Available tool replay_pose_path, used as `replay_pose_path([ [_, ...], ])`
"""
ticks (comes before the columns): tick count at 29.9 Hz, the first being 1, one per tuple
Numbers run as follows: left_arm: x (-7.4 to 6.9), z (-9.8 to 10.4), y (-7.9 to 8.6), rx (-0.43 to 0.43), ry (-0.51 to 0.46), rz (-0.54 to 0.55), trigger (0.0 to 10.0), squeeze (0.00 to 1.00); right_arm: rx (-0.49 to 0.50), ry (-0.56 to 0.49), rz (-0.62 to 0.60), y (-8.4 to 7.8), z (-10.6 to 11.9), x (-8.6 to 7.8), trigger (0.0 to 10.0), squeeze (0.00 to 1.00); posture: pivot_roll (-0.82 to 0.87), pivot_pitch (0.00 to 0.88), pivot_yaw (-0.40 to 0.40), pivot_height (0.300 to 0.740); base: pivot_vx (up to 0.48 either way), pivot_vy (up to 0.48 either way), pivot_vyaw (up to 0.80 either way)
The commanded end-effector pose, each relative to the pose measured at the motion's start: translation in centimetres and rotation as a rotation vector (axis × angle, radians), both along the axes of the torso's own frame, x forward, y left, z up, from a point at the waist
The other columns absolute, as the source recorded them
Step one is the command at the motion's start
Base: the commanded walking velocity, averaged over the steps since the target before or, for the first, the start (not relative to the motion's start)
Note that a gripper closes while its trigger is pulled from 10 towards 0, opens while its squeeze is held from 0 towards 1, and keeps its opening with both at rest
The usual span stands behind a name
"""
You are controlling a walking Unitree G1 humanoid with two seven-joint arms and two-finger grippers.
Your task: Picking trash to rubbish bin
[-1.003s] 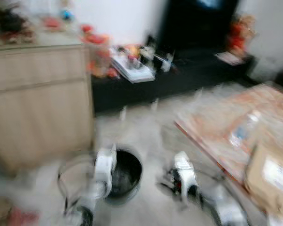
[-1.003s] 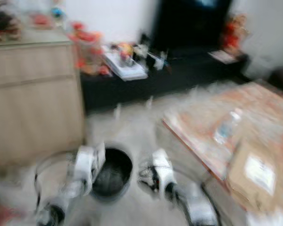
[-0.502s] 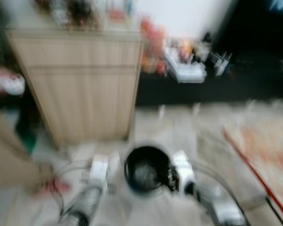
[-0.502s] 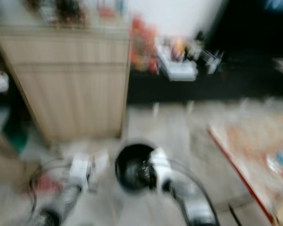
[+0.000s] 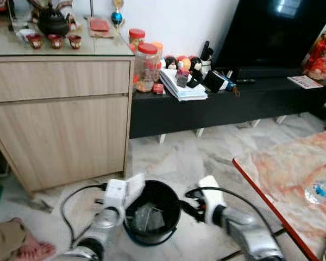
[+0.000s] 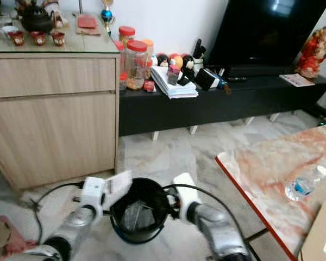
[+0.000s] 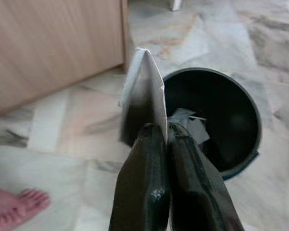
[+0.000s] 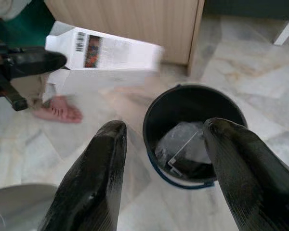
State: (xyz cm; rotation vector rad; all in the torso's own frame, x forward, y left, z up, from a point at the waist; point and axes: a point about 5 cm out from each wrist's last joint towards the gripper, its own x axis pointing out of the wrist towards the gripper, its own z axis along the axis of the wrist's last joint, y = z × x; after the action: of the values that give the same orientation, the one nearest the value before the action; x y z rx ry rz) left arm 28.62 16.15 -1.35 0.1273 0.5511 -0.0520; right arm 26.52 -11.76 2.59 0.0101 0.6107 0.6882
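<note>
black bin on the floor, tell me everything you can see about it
The black bin is a round, open-topped bucket of dark plastic by its look, with a bluish band under the rim. It stands upright on the pale marble floor between the two grippers, near the wooden cabinet. Crumpled clear wrapping lies inside. The left gripper holds a white carton beside its rim.

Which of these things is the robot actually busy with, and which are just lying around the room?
In the job:
- left gripper, shut on a flat white box
- black bin, trash already inside
- right gripper, open beside the bin

Just lying about:
- plastic bottle on the marble table
- jars, papers
- teapot
</note>
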Motion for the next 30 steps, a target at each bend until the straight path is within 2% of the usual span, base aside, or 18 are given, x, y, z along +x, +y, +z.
replay_pose_path([
  [1,0.1,0.1,-1.9,-0.028,-0.003,-0.047,10.0,0.00,-0.036,-0.001,-0.041,-1.7,-0.1,0.1,10.0,0.00,0.06,0.008,-0.155,0.740,0.292,0.000,0.00],
  [5,0.2,0.1,-2.1,-0.033,-0.003,-0.060,10.0,0.00,-0.042,0.008,0.006,-1.3,-0.2,-0.2,10.0,0.00,0.07,0.005,-0.158,0.740,0.274,0.000,0.00],
  [17,0.2,0.1,-2.5,-0.038,0.000,-0.085,10.0,0.00,-0.043,0.013,0.019,-1.1,-0.4,-0.4,10.0,0.00,0.07,0.005,-0.158,0.740,0.270,0.000,0.00],
  [30,-0.3,-0.2,-5.2,-0.104,0.042,-0.243,10.0,0.00,-0.040,0.019,0.045,-0.8,-0.4,-0.6,10.0,0.00,0.06,0.005,-0.153,0.740,0.057,0.000,0.00],
])
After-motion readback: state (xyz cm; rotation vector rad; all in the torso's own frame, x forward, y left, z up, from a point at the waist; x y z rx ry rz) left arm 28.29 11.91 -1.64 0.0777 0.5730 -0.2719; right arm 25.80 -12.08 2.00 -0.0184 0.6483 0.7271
